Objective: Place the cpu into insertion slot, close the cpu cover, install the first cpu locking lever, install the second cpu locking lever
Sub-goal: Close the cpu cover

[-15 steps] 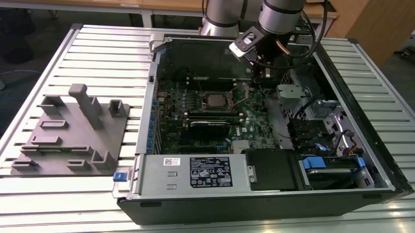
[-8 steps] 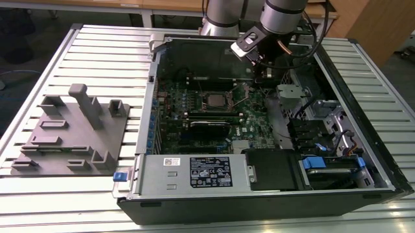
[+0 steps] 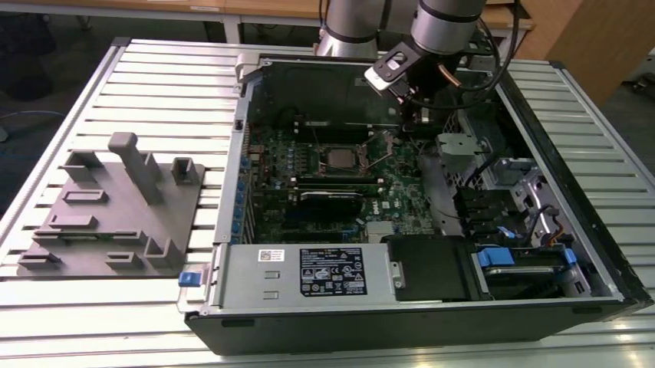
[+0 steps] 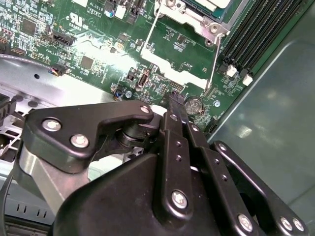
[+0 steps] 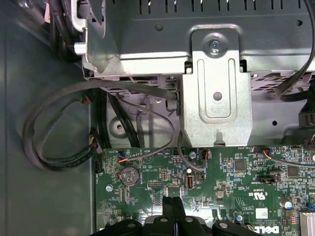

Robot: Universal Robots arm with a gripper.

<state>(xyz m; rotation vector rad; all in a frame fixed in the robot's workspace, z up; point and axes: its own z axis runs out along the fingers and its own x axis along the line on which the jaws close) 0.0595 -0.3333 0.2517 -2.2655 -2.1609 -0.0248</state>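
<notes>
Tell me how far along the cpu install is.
Done, it seems: the square grey chip lies in plain view in the dark-framed square insertion slot on the green motherboard; the thin silvery square cpu cover stands open. In hand: nothing; the black gripper is shut and empty, above the board beside the socket. Left: the cover is still to be closed, and both thin wire locking levers appear to stand unlatched.

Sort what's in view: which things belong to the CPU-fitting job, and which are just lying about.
Job in hand: gripper, shut, above the motherboard; insertion slot; cpu cover; two wire locking levers.

Lying about: grey fixture plate on the table; power supply; coin cell; cables; memory slots.
</notes>
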